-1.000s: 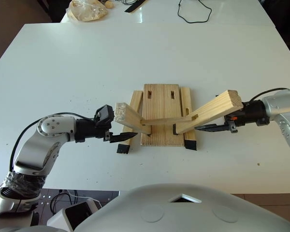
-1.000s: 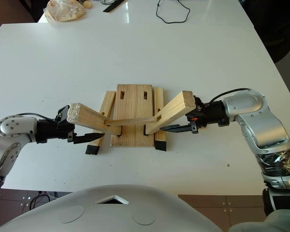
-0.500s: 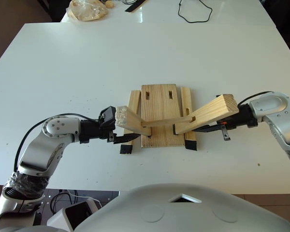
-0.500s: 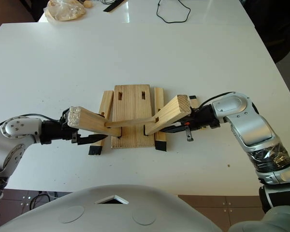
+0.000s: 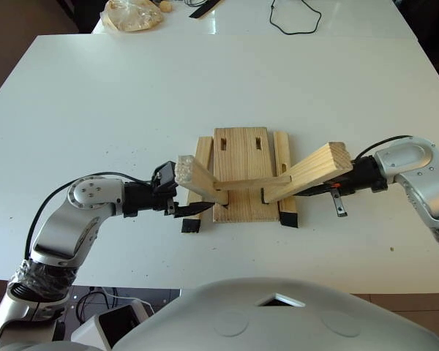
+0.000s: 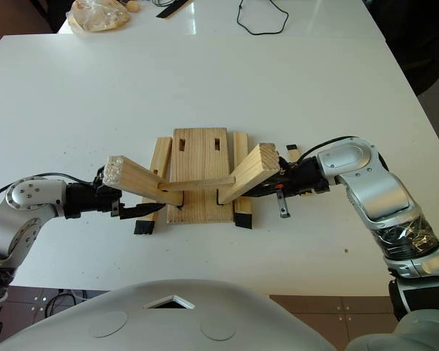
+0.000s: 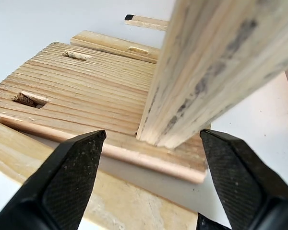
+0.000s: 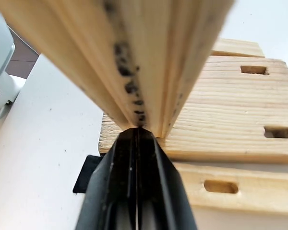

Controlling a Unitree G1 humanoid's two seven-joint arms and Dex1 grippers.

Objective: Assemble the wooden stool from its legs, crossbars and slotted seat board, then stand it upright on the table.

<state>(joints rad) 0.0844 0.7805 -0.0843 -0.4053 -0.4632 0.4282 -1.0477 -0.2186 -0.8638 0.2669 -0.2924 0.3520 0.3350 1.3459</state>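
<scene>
Alignment first: left hand (image 5: 191, 210) spread around left leg (image 5: 199, 180), right hand (image 8: 137, 135) pressed together beneath right leg (image 5: 309, 172); lower squarely onto seat board (image 5: 241, 150).

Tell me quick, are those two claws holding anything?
Left gripper: open, straddling a wooden leg.
Right gripper: shut, empty, beneath the other leg.

Silver arms (image 5: 84, 196), black hands (image 7: 153, 184) (image 8: 137, 187)
</scene>
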